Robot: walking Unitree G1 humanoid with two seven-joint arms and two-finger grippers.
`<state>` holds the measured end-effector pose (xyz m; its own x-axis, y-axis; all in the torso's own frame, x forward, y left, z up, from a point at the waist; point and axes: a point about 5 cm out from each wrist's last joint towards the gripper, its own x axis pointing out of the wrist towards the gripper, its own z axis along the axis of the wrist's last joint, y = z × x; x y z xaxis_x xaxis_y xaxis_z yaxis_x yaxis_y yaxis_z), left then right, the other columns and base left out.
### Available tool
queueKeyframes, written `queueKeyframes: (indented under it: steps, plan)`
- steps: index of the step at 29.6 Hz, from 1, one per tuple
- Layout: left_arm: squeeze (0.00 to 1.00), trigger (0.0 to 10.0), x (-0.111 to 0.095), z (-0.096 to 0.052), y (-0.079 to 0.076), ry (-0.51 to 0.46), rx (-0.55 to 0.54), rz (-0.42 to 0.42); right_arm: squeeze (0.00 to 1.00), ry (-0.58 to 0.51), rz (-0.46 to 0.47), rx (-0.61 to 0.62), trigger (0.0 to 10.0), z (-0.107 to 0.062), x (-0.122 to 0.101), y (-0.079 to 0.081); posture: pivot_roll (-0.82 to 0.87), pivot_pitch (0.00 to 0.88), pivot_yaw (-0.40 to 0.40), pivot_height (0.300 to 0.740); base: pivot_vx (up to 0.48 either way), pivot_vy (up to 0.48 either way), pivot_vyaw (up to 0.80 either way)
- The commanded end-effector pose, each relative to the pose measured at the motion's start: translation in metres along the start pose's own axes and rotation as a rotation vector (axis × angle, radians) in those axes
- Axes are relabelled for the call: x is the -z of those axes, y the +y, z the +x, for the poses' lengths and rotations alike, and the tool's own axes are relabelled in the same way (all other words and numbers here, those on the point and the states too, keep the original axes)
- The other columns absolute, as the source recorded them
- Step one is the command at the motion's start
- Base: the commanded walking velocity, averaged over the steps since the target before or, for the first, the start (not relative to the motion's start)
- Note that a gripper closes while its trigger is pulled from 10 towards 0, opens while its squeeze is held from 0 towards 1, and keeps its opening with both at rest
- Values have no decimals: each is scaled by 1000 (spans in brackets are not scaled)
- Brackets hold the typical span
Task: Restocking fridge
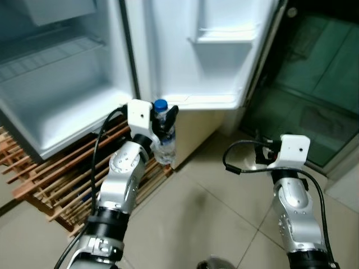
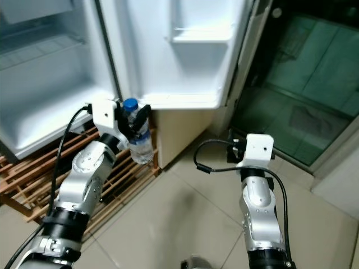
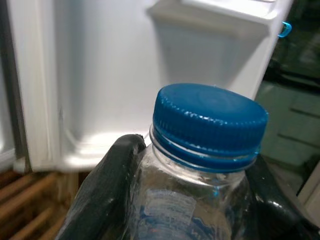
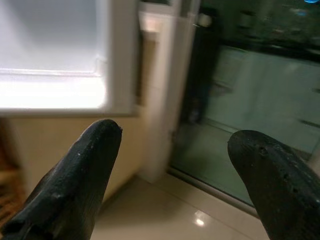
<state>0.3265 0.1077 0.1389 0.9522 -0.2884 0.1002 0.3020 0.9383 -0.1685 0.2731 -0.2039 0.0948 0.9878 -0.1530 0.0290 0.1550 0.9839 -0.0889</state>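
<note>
The bottle is a clear plastic one with a blue cap, held upright and off the floor in the left gripper. The black fingers are clamped on its shoulder from both sides, just under the cap. It hangs in front of the lower edge of the open fridge door, between the fridge compartment on the robot's left and the door's white shelves.

Judging from this, the step in hand is carrying the bottle to its place; it is not yet set down anywhere. The next move calls for lifting it and reaching forward, either to the lower door shelf just above and beyond the cap, or left into the compartment, keeping it upright and clear of the door's edge.

The right gripper hovers low over the tiled floor to the right of the door, its fingers spread wide and holding nothing.

By count: one bottle, one cap, two door shelves in sight, two grippers. A wooden slatted rack lies under the fridge.
</note>
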Motion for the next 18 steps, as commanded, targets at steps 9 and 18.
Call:
queueKeyframes:
  steps: [9, 18]
  plan:
    - [0, 10000, -9, -50, 40, 10, -181, 125, 0, -133, 57, -60, 10000, -15, -39, 2, -112, 0, 10, 736, 0, 0, 0]
    - [0, 10000, -41, -23, 5, -128, -86, 132, 0, -165, 24, -120, 10000, -10, -50, 12, -118, 0, 3, 736, 0, 0, 0]
